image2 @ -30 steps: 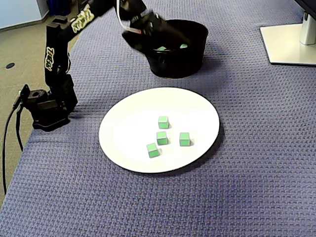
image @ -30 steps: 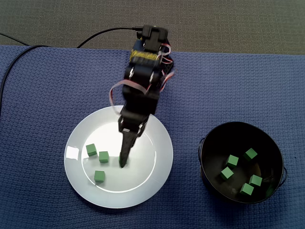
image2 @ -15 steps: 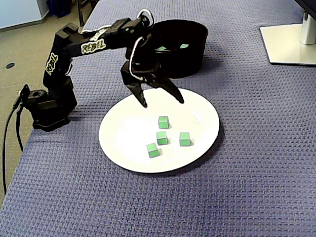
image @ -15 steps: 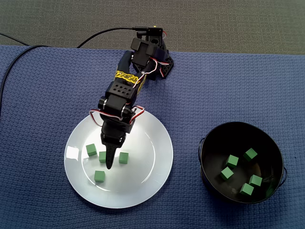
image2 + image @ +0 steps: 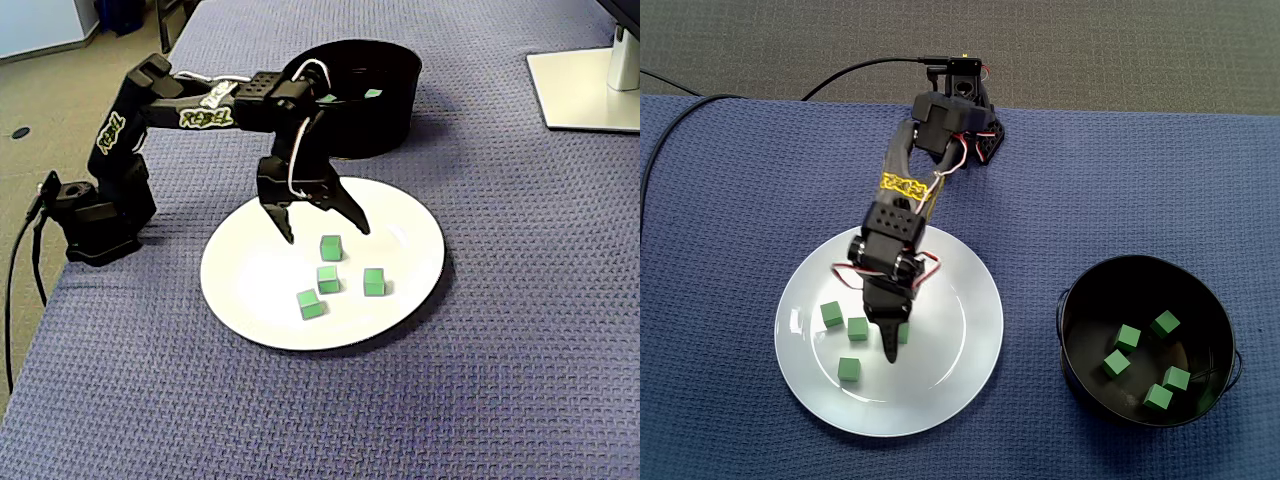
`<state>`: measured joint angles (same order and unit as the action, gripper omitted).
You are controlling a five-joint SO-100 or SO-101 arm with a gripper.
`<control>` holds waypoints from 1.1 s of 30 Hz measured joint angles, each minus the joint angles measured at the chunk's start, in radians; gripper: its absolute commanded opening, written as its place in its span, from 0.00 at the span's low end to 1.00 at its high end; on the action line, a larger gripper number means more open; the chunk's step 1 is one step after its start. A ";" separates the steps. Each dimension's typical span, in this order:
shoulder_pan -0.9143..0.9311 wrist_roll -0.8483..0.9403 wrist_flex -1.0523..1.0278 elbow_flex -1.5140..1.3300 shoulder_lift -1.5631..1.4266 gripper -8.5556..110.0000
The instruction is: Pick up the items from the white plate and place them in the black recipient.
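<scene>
Your gripper [image 5: 327, 233] hangs over the white plate [image 5: 240, 270] with its jaws spread wide and nothing held. Four green cubes [image 5: 311, 304] lie on that plate. The nearest cube [image 5: 331, 247] sits just below the gap between the fingertips. The black bowl [image 5: 1085, 300], well apart from the plate, holds five more cubes [image 5: 1127, 336].

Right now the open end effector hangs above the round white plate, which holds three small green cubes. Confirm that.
Not three. The round white plate holds four small green cubes, and a fixed view shows all four clear of the arm. The rest stands: the open end effector does hang above the plate.
</scene>
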<state>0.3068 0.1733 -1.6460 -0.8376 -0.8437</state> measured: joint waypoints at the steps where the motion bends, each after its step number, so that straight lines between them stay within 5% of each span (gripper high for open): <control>1: -0.008 0.000 0.009 -0.008 0.005 0.42; 25: -0.018 0.011 0.129 -0.038 0.052 0.07; 33: -0.018 0.015 0.156 -0.052 0.046 0.07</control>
<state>0.2884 0.1887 -1.4895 -0.8897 -0.7977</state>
